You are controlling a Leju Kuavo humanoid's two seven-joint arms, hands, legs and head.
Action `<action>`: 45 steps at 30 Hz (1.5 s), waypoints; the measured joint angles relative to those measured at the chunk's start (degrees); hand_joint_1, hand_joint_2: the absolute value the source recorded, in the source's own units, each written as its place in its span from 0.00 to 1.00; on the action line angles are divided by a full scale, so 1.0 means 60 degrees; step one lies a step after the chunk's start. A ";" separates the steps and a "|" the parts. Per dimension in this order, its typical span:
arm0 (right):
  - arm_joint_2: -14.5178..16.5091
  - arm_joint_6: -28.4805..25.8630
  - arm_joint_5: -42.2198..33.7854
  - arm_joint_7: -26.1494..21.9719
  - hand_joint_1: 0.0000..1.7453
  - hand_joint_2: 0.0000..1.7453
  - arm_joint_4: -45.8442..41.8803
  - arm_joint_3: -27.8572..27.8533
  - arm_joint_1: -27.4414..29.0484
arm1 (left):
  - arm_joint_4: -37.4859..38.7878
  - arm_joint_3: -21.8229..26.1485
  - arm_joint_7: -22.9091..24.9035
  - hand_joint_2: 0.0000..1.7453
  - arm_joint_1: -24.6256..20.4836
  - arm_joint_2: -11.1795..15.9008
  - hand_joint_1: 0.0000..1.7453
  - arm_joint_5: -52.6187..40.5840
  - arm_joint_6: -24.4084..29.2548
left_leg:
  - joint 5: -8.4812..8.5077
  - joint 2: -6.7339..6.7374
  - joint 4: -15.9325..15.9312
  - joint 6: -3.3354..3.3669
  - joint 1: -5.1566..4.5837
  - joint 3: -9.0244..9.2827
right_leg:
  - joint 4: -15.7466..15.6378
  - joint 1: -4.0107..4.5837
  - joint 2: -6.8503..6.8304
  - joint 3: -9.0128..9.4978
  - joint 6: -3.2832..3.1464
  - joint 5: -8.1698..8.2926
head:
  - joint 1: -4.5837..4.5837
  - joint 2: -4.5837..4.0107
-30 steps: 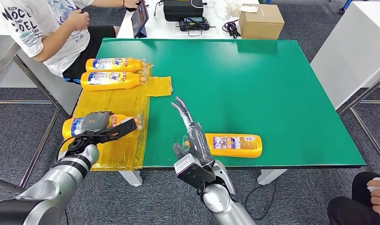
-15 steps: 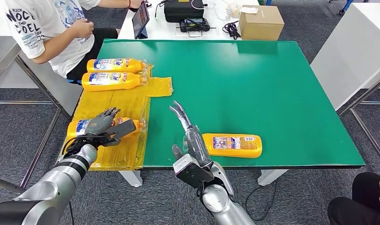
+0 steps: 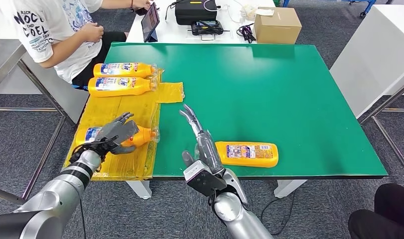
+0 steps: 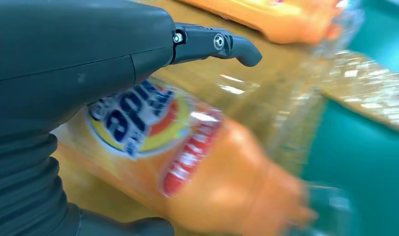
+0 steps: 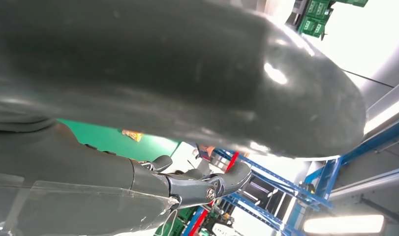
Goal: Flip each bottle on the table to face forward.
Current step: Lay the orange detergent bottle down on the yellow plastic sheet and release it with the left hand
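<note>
Several orange bottles lie on their sides. Two bottles [image 3: 122, 69] [image 3: 121, 85] rest at the back of a yellow plastic sheet [image 3: 135, 107]. A third bottle [image 3: 140, 135] lies near the sheet's front, its colourful label [image 4: 138, 118] facing up. My left hand [image 3: 112, 135] hovers over its body with fingers spread and lifted, thumb low beside it. A fourth bottle [image 3: 247, 154] lies on the green table [image 3: 269, 94] near the front edge, white label up. My right hand [image 3: 202, 144] stands open at that bottle's left end, fingers stretched straight.
A person [image 3: 50, 30] sits at the table's far left corner. Behind the green table, a white desk holds a tablet [image 3: 150, 20], a black case [image 3: 195, 10] and a cardboard box [image 3: 277, 22]. Another white table [image 3: 374, 50] stands to the right.
My left hand's fingers have lifted off the front bottle and spread; the bottle's orange neck now shows beyond the hand. The right hand has hardly moved.
</note>
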 joint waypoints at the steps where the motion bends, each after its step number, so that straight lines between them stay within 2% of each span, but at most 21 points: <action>1: 0.0000 -0.0024 -0.0008 -0.0010 0.00 0.00 0.0029 0.0005 -0.0020 | -0.0037 0.0125 -0.0266 0.00 0.0045 -0.0047 0.00 0.0415 -0.0029 | 0.0000 0.0003 0.0000 0.0000 0.0000 0.0000 | 0.0000 0.0000 0.0001 -0.0001 0.0000 0.0000 | 0.0000 0.0000; 4: 0.0002 -0.0073 -0.0024 -0.0020 0.00 0.00 0.0117 0.0031 -0.0065 | -0.0188 0.0491 -0.0909 0.00 0.0251 -0.0223 0.00 0.1487 0.0315 | 0.0001 0.0010 0.0000 -0.0001 0.0001 -0.0008 | 0.0000 0.0001 0.0005 -0.0012 0.0000 0.0001 | 0.0003 0.0000; 7: 0.0003 -0.0099 -0.0023 -0.0021 0.00 0.00 0.0206 0.0073 -0.0095 | -0.0363 0.0764 -0.1112 0.00 0.0421 -0.0414 0.00 0.1889 0.0781 | 0.0002 0.0012 0.0001 -0.0001 0.0002 -0.0026 | 0.0001 0.0003 0.0006 -0.0030 0.0001 0.0003 | 0.0001 0.0000; 12: 0.0025 -0.0152 0.0010 -0.0002 0.00 0.00 0.0268 0.0148 -0.0107 | -0.0906 0.1109 -0.1832 0.00 0.0622 -0.0769 0.00 0.2511 0.3340 | 0.0002 0.0012 0.0002 -0.0002 0.0003 -0.0046 | 0.0002 0.0004 0.0006 -0.0050 0.0002 0.0003 | 0.0001 0.0000; 17: 0.0051 -0.0165 0.0029 0.0031 0.00 0.00 0.0302 0.0199 -0.0114 | -0.1279 0.1299 -0.2049 0.00 0.0691 -0.0982 0.00 0.2982 0.3814 | 0.0002 0.0014 0.0002 -0.0002 0.0004 -0.0057 | 0.0002 0.0004 0.0006 -0.0058 0.0001 0.0003 | 0.0001 0.0000; 19: 0.0053 -0.0170 0.0034 0.0050 0.00 0.00 0.0330 0.0216 -0.0119 | -0.1526 0.1315 -0.2092 0.50 0.0786 -0.1038 0.00 0.3202 0.4466 | 0.0002 0.0020 0.0002 -0.0002 0.0004 -0.0057 | 0.0002 0.0004 0.0008 -0.0059 0.0001 0.0003 | 0.0001 0.0000; 21: 0.0055 -0.0198 0.0045 0.0066 0.00 0.00 0.0365 0.0237 -0.0120 | -0.2159 0.1366 -0.2108 1.00 0.1021 -0.1142 0.00 0.2862 0.5765 | 0.0002 0.0024 0.0002 -0.0002 0.0004 -0.0057 | 0.0001 0.0004 0.0011 -0.0062 0.0001 0.0004 | -0.0001 0.0000; 23: 0.0055 -0.0288 0.0077 0.0072 0.00 0.00 0.0420 0.0272 -0.0119 | -0.3204 0.1603 -0.2121 1.00 0.1347 -0.1326 0.00 0.1636 0.6846 | 0.0002 0.0017 0.0003 -0.0002 0.0004 -0.0058 | 0.0000 0.0004 0.0010 -0.0065 0.0001 0.0003 | -0.0001 0.0000; 24: 0.0055 -0.0368 0.0117 0.0073 0.00 0.00 0.0454 0.0291 -0.0120 | -0.3761 0.1761 -0.2125 1.00 0.1505 -0.1435 0.00 0.1044 0.7097 | 0.0002 0.0013 0.0003 -0.0002 0.0004 -0.0059 | 0.0000 0.0004 0.0008 -0.0065 0.0001 0.0003 | 0.0000 0.0000; 25: 0.0051 -0.0473 0.0180 0.0085 0.00 0.25 0.0487 0.0303 -0.0119 | -0.4293 0.1877 -0.2128 1.00 0.1650 -0.1548 0.00 0.0780 0.7201 | 0.0001 0.0014 0.0002 -0.0002 0.0003 -0.0060 | 0.0000 0.0004 0.0008 -0.0065 0.0001 0.0003 | 0.0000 0.0000; 26: 0.0040 -0.0619 0.0286 0.0129 0.00 0.50 0.0518 0.0312 -0.0119 | -0.4797 0.1945 -0.2129 1.00 0.1798 -0.1659 0.00 0.0876 0.7241 | 0.0000 0.0019 0.0002 -0.0002 0.0003 -0.0061 | 0.0000 0.0003 0.0010 -0.0067 0.0001 0.0002 | 0.0001 0.0000; 28: -0.0017 -0.1008 0.0624 0.0339 0.00 1.00 0.0555 0.0303 -0.0117 | -0.5572 0.1867 -0.2128 1.00 0.2077 -0.1821 0.00 0.2193 0.7223 | -0.0002 0.0032 0.0002 -0.0002 0.0002 -0.0060 | -0.0002 0.0003 0.0017 -0.0072 0.0001 0.0003 | 0.0001 0.0000; 31: -0.0224 -0.1645 0.1421 0.0877 0.00 1.00 0.0529 0.0145 -0.0082 | -0.6198 0.1400 -0.2116 1.00 0.2518 -0.1947 0.00 0.5571 0.6588 | -0.0003 0.0020 0.0003 -0.0002 0.0000 -0.0059 | -0.0007 0.0002 0.0013 -0.0074 0.0001 0.0003 | -0.0002 0.0000; 34: -0.0624 -0.1951 0.2496 0.1580 0.00 1.00 0.0352 -0.0242 0.0077 | -0.6544 0.0982 -0.2028 1.00 0.3130 -0.2070 0.00 0.7732 0.5237 | -0.0003 0.0009 0.0003 -0.0001 -0.0003 -0.0063 | -0.0008 0.0000 0.0003 -0.0069 0.0002 0.0003 | -0.0001 0.0000; 38: -0.1313 -0.1720 0.3769 0.2470 0.00 1.00 0.0177 -0.0934 0.0353 | -0.6818 0.0804 -0.1801 1.00 0.3874 -0.2223 0.00 0.8812 0.3983 | -0.0006 0.0028 0.0004 0.0003 -0.0016 -0.0065 | -0.0010 -0.0012 0.0012 -0.0073 0.0005 0.0006 | 0.0001 0.0000; 42: -0.2116 -0.0450 0.4675 0.3491 0.00 1.00 0.0220 -0.1429 0.0367 | -0.7066 0.0771 -0.1776 1.00 0.4448 -0.2261 0.00 0.8960 0.3648 | -0.0007 0.0022 0.0004 0.0004 -0.0021 -0.0070 | -0.0011 -0.0016 0.0012 -0.0075 0.0006 0.0006 | -0.0003 0.0000; 45: -0.2689 0.0406 0.4830 0.3861 0.00 1.00 0.0383 -0.1686 0.0112 | -0.7248 0.0771 -0.1772 1.00 0.4760 -0.2276 0.00 0.8861 0.3548 | -0.0006 0.0026 0.0004 0.0004 -0.0020 -0.0074 | -0.0010 -0.0016 0.0013 -0.0077 0.0010 0.0009 | -0.0003 0.0000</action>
